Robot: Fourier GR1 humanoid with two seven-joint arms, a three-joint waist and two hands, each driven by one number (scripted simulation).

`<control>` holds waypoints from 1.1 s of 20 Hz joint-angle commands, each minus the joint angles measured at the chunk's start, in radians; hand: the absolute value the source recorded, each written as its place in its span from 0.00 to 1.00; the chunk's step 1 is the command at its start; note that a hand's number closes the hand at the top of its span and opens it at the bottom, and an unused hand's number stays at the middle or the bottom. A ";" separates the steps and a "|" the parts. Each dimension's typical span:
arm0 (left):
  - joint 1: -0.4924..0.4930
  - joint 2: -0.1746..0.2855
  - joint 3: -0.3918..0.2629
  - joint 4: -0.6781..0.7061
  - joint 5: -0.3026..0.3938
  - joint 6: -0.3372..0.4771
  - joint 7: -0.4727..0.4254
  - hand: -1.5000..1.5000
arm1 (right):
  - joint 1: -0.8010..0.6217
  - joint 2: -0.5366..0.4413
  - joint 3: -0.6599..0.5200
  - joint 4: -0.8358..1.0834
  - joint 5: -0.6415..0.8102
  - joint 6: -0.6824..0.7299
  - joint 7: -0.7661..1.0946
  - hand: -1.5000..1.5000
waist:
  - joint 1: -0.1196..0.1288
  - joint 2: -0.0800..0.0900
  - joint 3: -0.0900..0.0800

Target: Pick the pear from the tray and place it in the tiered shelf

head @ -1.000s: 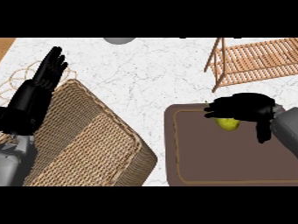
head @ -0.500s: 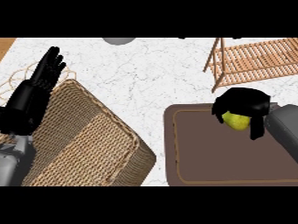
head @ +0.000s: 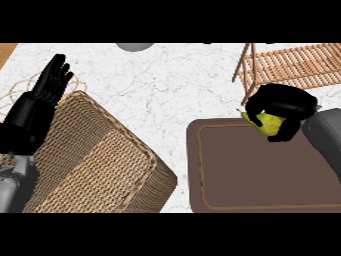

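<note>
Pear (head: 266, 124), likely light, smooth and bruisable, is sitting right of centre, right hand (head: 280, 102) curling round it; belly seeming safest hold

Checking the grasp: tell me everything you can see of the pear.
The pear is yellow-green and smooth, partly hidden: the right hand curls round it from above. It shows over the far edge of the brown tray, short of the wooden shelf. Whether it rests on the tray cannot be told.
</note>
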 commanded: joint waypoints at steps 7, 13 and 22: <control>0.129 0.022 0.045 0.056 0.013 0.018 0.055 0.50 | 0.134 0.101 -0.257 0.038 -0.229 -0.026 0.426 1.00 | -0.099 -0.026 -0.032; 0.183 0.016 0.037 0.038 -0.004 0.048 0.058 0.50 | 0.163 0.172 -0.354 -0.110 -0.253 -0.243 0.677 1.00 | -0.143 -0.050 -0.035; 0.196 0.015 0.029 0.011 0.010 0.062 0.061 0.50 | 0.126 0.238 -0.337 -0.455 -0.182 -0.317 1.073 1.00 | -0.122 -0.044 -0.034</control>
